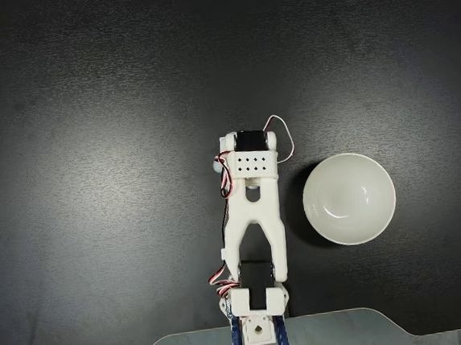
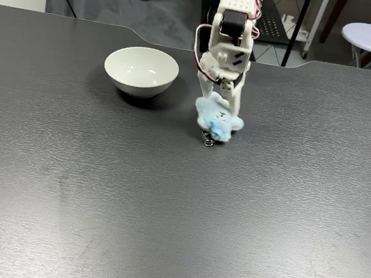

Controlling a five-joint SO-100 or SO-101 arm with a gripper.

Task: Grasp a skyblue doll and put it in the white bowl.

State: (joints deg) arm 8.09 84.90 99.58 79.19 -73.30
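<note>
Fixed views give you two angles on the dark table (image 2: 91, 202): one looks straight down, the other faces the arm from across the table.

Start on the left of the front-facing view. You see the white bowl (image 2: 141, 70) standing upright on the table, with nothing in it. Just to its right, your white arm (image 2: 231, 40) reaches down from the far edge, red and white wires looping along its side. At its tip the fingers (image 2: 229, 95) are closing on the skyblue doll (image 2: 217, 121), around the top of the plush. The doll is between them, tilted, beside the bowl and apart from its rim, with a small metal ring (image 2: 206, 139) by it. You cannot tell from this angle whether the doll's lower edge touches the table or hangs just clear of it.

Now the top-down view, again from the left. Your arm (image 1: 253, 219) runs up from the bottom edge, where the table's edge curves inward. The arm's wrist block covers the fingers and the doll from above. To the right of the arm, near but not touching, sits the white bowl (image 1: 349, 198), its glossy inside bare.
</note>
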